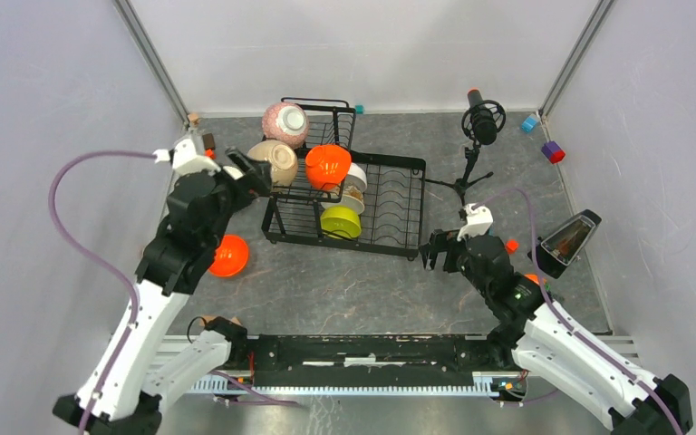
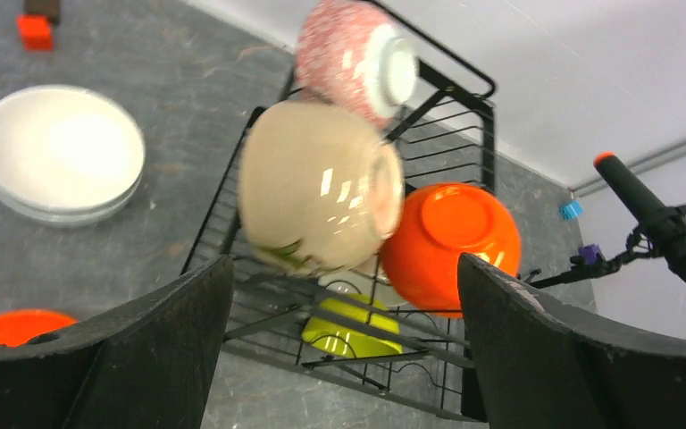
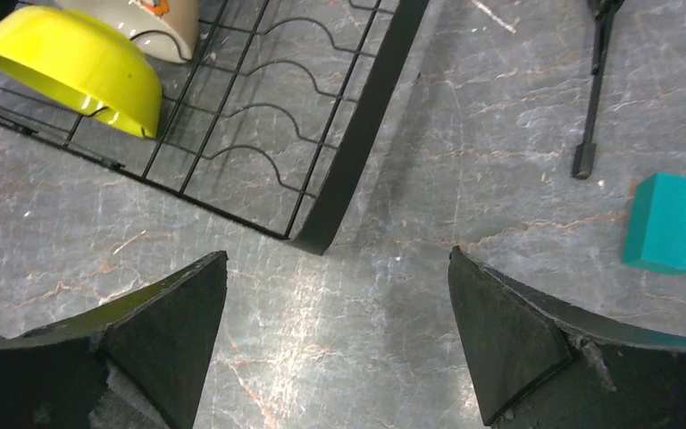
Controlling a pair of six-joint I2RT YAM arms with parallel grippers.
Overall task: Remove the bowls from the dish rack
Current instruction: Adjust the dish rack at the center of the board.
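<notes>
glaze on the beige bowl [image 2: 317, 183] looks slick, brittle; probably best pinched at its rim; left claw [image 2: 344, 264] wide, empty; right claw [image 3: 338, 253] likewise.

work cell from above. a grey marbled table top [image 1: 344, 281], veined and scuffed, forms the floor; the right wrist view shows a soft glare patch [image 3: 314, 304] on it. plain pale walls enclose three sides: back wall [image 1: 362, 45], left wall [image 1: 45, 109], right wall [image 1: 662, 109]. a left corner post [image 1: 151, 59] and right corner post [image 1: 578, 54], both metal, mark the joins. a slotted metal rail [image 1: 353, 387] lines the near edge.
</notes>
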